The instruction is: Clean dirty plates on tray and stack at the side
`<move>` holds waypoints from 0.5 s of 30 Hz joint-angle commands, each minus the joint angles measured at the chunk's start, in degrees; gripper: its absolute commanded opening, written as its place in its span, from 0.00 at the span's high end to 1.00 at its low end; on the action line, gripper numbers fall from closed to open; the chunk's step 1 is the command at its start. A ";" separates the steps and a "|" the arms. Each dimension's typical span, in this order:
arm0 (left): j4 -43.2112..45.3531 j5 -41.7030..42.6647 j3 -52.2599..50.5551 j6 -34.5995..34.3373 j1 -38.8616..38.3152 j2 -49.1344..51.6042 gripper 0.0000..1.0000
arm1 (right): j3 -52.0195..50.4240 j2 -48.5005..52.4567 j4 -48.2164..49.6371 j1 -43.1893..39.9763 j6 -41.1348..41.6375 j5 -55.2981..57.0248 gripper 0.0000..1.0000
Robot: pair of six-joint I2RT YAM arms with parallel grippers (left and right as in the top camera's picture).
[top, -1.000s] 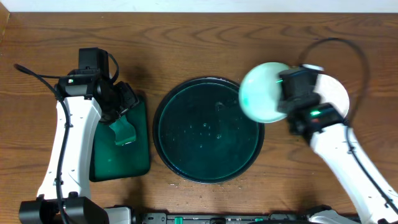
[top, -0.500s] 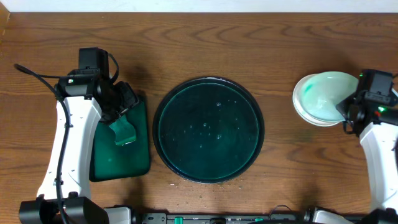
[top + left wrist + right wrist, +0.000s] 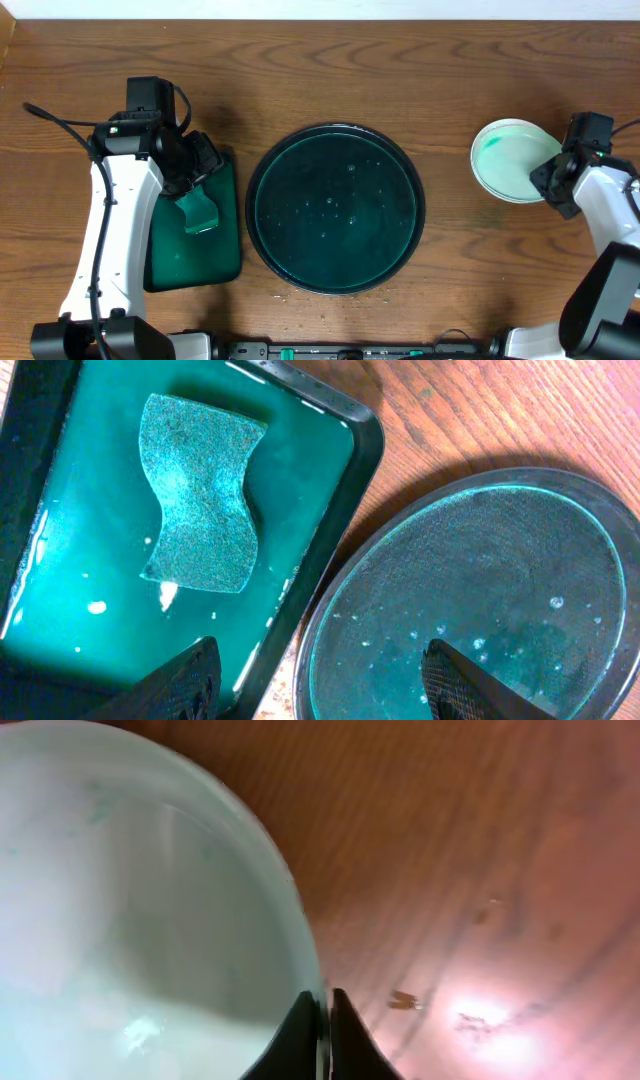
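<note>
The round dark tray [image 3: 335, 250] lies in the middle of the table, wet and with no plates on it; it also fills the right of the left wrist view [image 3: 500, 560]. At the right side a pale mint plate [image 3: 510, 162] with a green smear rests on top of another pale plate. My right gripper [image 3: 548, 178] is shut on the mint plate's right rim. In the right wrist view its fingertips [image 3: 327, 995] pinch that rim [image 3: 150, 900]. My left gripper [image 3: 320, 650] hangs open above the right side of the rectangular green tray, holding nothing.
A rectangular dark green tray [image 3: 175, 262] with teal water sits left of the round tray. A green sponge [image 3: 200, 495] lies in it, seen from overhead [image 3: 200, 212] too. Bare wooden table [image 3: 480, 870] lies to the left of the plates.
My right gripper carried the mint plate from over the tray's right edge out to the right and lowered it flat onto the plate there. The left arm has not moved.
</note>
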 commanded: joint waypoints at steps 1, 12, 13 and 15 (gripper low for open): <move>-0.31 -0.37 -0.68 0.55 -0.13 0.76 0.35 | -0.07 0.94 1.97 -0.07 0.70 -3.21 0.88; -0.50 -0.35 -0.68 0.55 -0.13 0.76 0.34 | -0.04 -0.50 3.91 0.52 -6.14 -7.21 0.68; -0.44 -0.37 -0.68 0.66 -0.13 0.76 0.34 | -0.04 -1.46 3.91 0.79 -7.34 -7.63 0.68; -0.04 -0.35 -0.68 2.51 -0.13 0.76 0.33 | -0.04 -4.15 4.09 1.75 -11.74 -8.63 0.67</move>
